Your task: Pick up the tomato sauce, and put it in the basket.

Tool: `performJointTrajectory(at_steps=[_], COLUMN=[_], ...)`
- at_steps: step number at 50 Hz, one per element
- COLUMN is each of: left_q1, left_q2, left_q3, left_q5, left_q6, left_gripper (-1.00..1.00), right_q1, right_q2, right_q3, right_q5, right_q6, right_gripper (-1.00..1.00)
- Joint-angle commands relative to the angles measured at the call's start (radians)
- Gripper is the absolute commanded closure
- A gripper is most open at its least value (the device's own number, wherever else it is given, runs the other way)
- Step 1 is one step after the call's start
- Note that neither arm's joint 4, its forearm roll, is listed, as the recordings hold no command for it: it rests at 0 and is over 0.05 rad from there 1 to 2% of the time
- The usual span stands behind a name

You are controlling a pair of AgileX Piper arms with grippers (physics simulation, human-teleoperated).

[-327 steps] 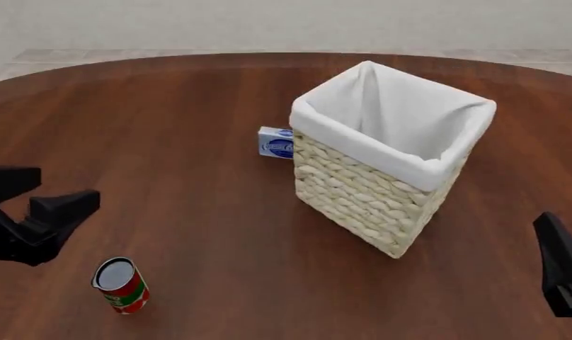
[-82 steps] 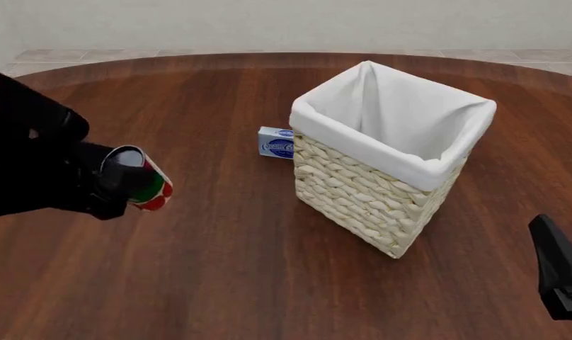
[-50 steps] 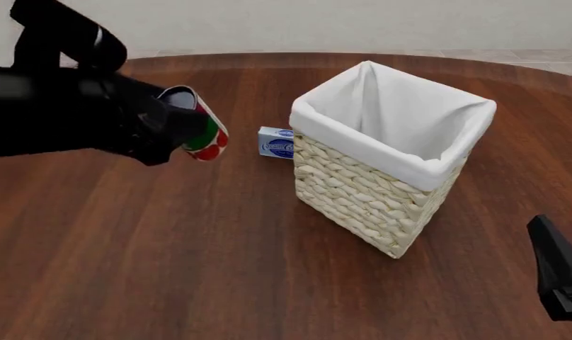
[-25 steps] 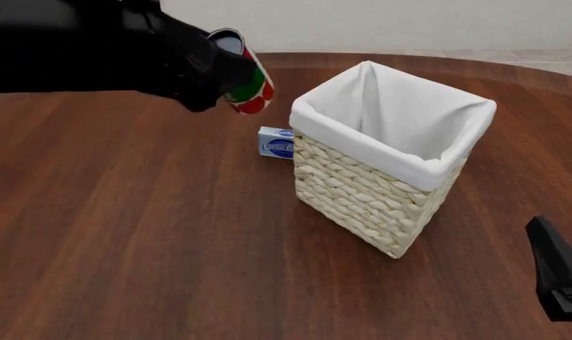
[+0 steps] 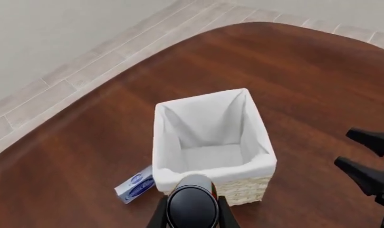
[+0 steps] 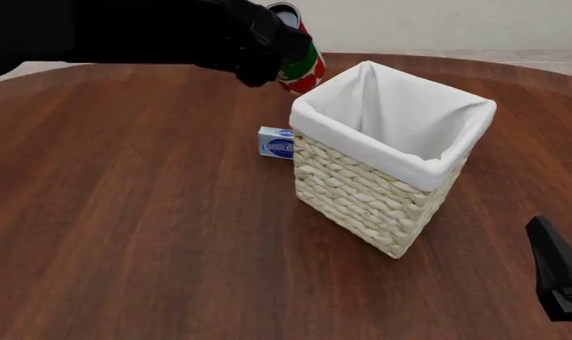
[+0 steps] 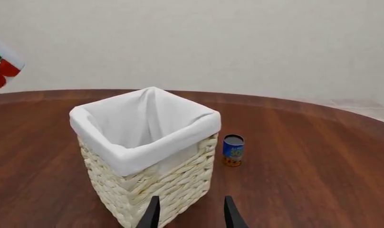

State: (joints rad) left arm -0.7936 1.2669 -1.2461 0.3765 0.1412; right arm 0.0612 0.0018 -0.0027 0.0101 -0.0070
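The basket (image 6: 390, 170) is a tall, square box of cream woven wicker with a smooth white cloth liner folded over its rim; seen from the left wrist, the liner hangs in soft creases down to a flat bottom and nothing lies inside. The can (image 6: 300, 60), a small cylinder with a red label, a green band and red tomato marks, is in the air just beside the basket's far left corner, above rim height and tilted. The left gripper (image 6: 278, 51) pinches it, the black fingers pressed against its sides; in the left wrist view the can's (image 5: 192, 204) rounded end shows between the two fingers, with the basket's (image 5: 211, 137) open mouth beyond. A small blue-and-white box (image 6: 275, 142) lies on the dark, glossy wooden table (image 6: 135, 227), touching the basket's left wall. The right gripper (image 7: 190, 213) hangs well apart from the basket (image 7: 148, 156), its fingers spread on nothing. Behind the basket in the right wrist view stands a small blue tin (image 7: 233, 150).
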Motion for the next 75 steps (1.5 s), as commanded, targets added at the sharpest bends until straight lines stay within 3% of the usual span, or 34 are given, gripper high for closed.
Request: performJointTrajectory(at_steps=[1,49,75], left_q1=[-0.042,-0.117,-0.137], left_q2=[0.065,0.364,0.498], left_q3=[-0.055,-0.218,-0.249], left_q5=[-0.034,-0.146,-0.181], left_q6=[0.008,-0.007,0.000], left_gripper=[1.00,1.00,1.00], right_q1=[0.003,0.041,0.052], right_q2=[0.000,-0.001,-0.001], right_q3=[-0.001,-0.001,0.001], right_q5=[0.000,0.006,0.009], right_q6=[0.002,0.008,0.015], right_gripper=[-1.00,-1.00,-1.00])
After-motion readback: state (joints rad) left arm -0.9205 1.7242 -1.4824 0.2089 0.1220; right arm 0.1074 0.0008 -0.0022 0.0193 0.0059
